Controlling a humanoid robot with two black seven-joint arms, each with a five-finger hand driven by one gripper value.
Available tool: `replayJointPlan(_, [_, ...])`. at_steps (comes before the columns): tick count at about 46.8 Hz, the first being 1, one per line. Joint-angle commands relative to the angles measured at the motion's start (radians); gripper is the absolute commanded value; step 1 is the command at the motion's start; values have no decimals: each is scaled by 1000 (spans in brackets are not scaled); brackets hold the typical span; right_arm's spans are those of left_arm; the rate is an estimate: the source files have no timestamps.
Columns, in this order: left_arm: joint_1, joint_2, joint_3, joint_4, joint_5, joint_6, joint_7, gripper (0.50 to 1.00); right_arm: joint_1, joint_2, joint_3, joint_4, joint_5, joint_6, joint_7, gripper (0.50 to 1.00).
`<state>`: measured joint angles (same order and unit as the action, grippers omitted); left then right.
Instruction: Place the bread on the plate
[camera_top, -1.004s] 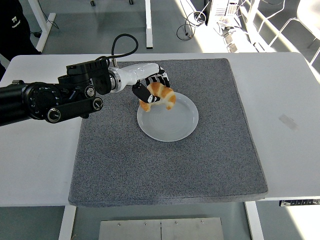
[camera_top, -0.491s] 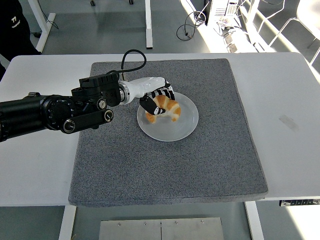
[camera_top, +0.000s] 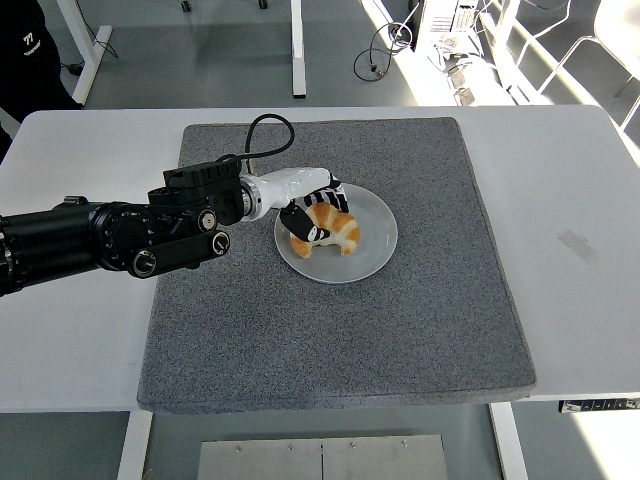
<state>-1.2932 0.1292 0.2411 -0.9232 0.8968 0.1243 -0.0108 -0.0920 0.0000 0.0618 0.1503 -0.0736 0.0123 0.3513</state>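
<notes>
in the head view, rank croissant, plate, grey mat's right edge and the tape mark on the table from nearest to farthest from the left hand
1. croissant, in the left hand
2. plate, under it
3. grey mat's right edge, to the right
4. tape mark, far right on the table

Grey floor (camera_top: 190, 60), white desk legs (camera_top: 297, 45), sunlit cables (camera_top: 385, 45) beyond

The surface (camera_top: 80, 330) is a white rectangular tabletop. A grey, textured mat (camera_top: 330, 330) lies flat directly on it, covering most of the middle area and reaching close to the near edge. Bare white margins remain on the left and right sides. A small pale mark or piece of tape (camera_top: 577, 243) lies on the right margin, well apart from the mat.
</notes>
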Motion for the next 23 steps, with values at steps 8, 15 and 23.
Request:
replayJointPlan(8, [2, 4, -11, 0, -12, 0, 2, 922, 0, 0, 0, 0, 0, 0, 0, 1000])
replayJointPlan(15, [3, 15, -87, -2, -67, 5, 3, 948, 0, 0, 1, 0, 0, 0, 0, 1000])
replayJointPlan(23, [22, 66, -304, -2, -274, 6, 2, 972, 0, 0, 0, 0, 0, 0, 0, 1000])
